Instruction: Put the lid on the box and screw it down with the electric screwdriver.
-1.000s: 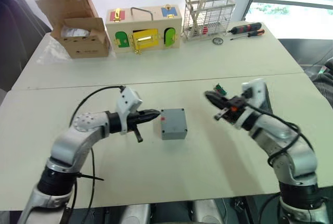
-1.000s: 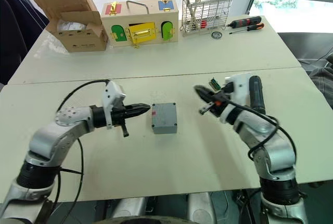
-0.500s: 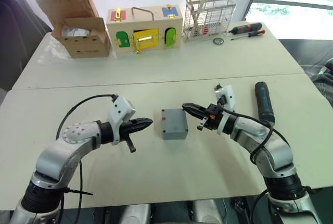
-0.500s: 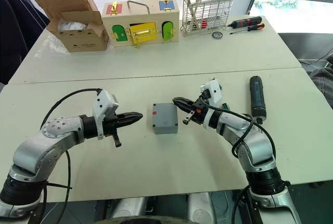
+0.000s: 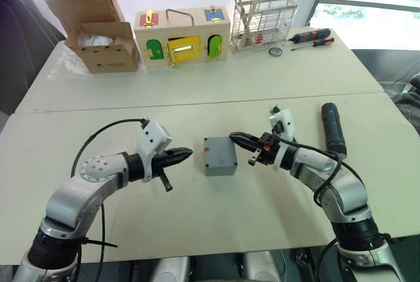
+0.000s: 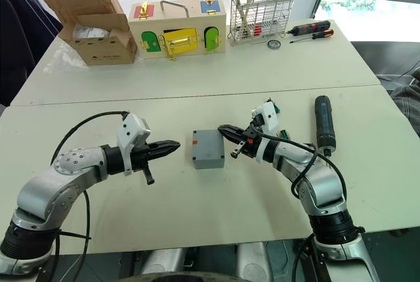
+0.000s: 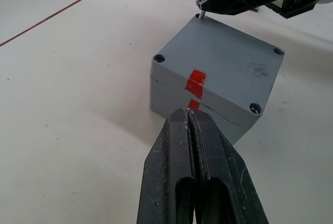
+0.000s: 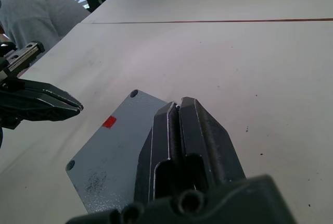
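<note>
L tool (image 5: 186, 156): fingers clenched on nothing, tip just left of the box (image 5: 219, 156), aimed at its red mark.

Box sits mid-worktop (image 5: 216, 223) between both tools. The lid (image 7: 229, 62) is already seated flush on top; corner holes visible, but whether screws are in cannot be told.

R tool (image 5: 236, 138): fingers pressed together. In the L wrist view a thin metal pin shows at its tip, standing at the far corner hole of the lid, so it is prob. pinching a screw; contact with the hole not confirmed.

Electric screwdriver (image 5: 333, 128) lies on the worktop well right of the box, beyond the R arm, ungripped.

Risks, as judged:
- Screw drops or tilts if released before it is seated in the hole.
- R tool pressing sideways could slide the box, since the L tool is not bracing it.

View diffs: L wrist view shows the pin and red mark split across the lid/box seam; head views show the screwdriver position.
</note>
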Robot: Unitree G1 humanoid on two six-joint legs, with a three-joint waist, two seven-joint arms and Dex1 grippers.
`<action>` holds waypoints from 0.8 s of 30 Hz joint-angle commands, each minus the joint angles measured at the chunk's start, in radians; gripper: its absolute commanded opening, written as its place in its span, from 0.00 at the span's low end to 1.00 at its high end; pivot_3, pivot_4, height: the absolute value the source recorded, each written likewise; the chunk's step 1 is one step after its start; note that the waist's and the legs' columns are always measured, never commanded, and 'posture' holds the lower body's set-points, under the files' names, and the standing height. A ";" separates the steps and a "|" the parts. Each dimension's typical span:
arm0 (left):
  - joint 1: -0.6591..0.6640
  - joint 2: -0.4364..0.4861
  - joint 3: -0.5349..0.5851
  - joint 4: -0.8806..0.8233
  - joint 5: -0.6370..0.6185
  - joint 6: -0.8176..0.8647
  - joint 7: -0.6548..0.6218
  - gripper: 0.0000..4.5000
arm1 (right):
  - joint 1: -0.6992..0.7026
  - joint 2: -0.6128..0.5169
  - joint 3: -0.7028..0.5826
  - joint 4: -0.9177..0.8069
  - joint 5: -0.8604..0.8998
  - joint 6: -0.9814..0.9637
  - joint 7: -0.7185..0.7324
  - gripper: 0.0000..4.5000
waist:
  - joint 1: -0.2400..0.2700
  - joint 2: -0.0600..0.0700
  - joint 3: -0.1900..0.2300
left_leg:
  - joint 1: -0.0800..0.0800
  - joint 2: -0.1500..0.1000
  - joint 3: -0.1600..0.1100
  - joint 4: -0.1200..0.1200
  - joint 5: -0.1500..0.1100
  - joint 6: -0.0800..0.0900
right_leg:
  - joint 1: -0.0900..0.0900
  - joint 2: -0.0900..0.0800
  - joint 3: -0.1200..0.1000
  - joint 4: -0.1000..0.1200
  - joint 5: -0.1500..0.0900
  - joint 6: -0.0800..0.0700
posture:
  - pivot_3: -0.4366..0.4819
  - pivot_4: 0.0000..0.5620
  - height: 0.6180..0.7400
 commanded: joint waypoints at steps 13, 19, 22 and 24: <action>-0.049 -0.007 -0.025 0.015 0.011 -0.036 -0.015 0.00 | -0.009 -0.067 -0.044 -0.072 -0.026 0.019 0.018 0.99 | 0.002 0.000 0.000 | 0.000 0.000 0.000 0.000 0.000 0.000 | 0.000 0.000 0.000 0.000 0.000 0.000 | 0.48 0.27 0.95; -0.102 -0.029 -0.040 0.028 -0.014 -0.040 -0.048 0.00 | -0.060 -0.176 -0.278 -0.110 0.117 0.179 -0.004 0.99 | 0.002 0.000 0.000 | 0.000 0.000 0.000 0.000 0.000 0.000 | 0.000 0.000 0.000 -0.001 0.000 0.000 | 0.48 0.27 0.95; -0.144 -0.048 -0.078 0.013 -0.026 -0.034 -0.075 0.00 | -0.131 -0.321 -0.369 0.001 0.069 0.193 -0.008 0.99 | 0.006 0.000 0.000 | 0.000 -0.001 0.001 0.000 -0.001 0.002 | 0.000 -0.001 0.000 -0.001 0.000 0.000 | 0.48 0.27 0.95; -0.174 -0.061 -0.113 0.008 -0.023 -0.036 -0.089 0.00 | -0.188 -0.417 -0.377 0.100 -0.013 0.133 -0.023 0.99 | 0.007 0.000 0.000 | 0.000 -0.001 0.001 0.000 -0.003 0.006 | 0.001 -0.001 0.000 -0.001 0.000 0.000 | 0.48 0.27 0.95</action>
